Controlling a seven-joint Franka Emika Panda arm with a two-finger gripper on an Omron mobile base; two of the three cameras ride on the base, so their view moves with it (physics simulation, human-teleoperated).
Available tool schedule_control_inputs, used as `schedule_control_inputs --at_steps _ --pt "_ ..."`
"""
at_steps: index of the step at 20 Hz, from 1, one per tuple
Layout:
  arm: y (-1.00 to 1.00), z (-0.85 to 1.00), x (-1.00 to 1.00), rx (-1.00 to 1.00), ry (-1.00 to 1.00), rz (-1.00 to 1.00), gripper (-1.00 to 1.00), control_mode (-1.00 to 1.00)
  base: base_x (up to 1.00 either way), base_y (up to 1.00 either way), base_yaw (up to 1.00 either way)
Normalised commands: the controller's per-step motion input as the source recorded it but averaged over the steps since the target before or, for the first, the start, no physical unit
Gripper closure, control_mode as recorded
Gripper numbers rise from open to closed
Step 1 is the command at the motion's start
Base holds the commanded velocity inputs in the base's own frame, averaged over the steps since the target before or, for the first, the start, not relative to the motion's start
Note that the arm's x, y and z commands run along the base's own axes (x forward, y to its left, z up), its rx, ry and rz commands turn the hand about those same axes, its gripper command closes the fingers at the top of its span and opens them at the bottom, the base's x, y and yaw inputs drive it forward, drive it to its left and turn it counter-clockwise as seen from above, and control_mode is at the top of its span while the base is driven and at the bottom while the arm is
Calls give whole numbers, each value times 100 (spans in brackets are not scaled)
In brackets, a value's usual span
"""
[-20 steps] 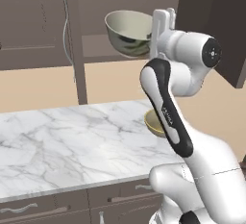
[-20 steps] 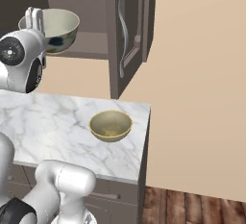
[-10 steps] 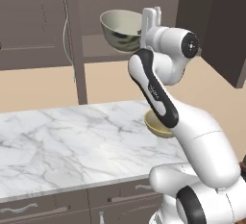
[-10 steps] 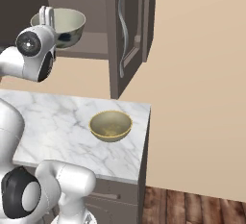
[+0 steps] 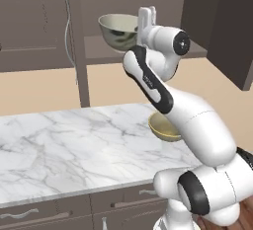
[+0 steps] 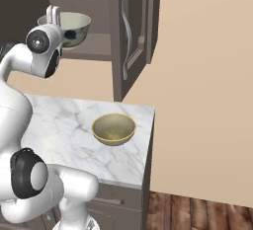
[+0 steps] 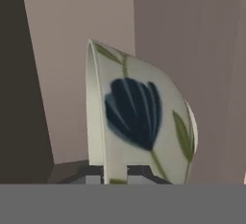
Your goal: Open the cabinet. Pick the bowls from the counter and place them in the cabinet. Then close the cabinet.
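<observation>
In the upper middle of the left base view, the gripper [image 5: 144, 20] has its jaws closed on the rim of the pale leaf-marked bowl [image 5: 117, 30], inside the open cabinet [image 5: 148, 49] above its shelf. The mustard bowl [image 6: 113, 129] sits on the counter [image 6: 64, 125], at centre of the right base view.

rendered home kitchen. evidence: white marble counter [image 5: 74, 140] over low drawers [image 5: 44, 214] with bar handles; dark brown wall cabinet [image 6: 131, 31] above, door open, shelf inside; bowls [image 6: 113, 129] on counter and shelf; beige wall, wood floor [image 6: 197, 213].
</observation>
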Motion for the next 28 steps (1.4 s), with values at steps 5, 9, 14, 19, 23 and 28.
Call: schedule_control_inputs --at_steps 5,9,14,19,23,28 --pt "8 -23 34 0 0 0 100 -100 0 0 0" --pt "7 -11 0 0 -1 0 -100 -100 0 0 0" --pt "0 0 0 0 -2 0 -100 -100 0 0 0" --pt "0 36 -17 0 0 1 -100 -100 0 0 0" --pt "-23 56 -91 0 8 -2 -100 -100 0 0 0" --pt "-25 -24 -100 -3 41 -17 -100 -100 0 0 0"
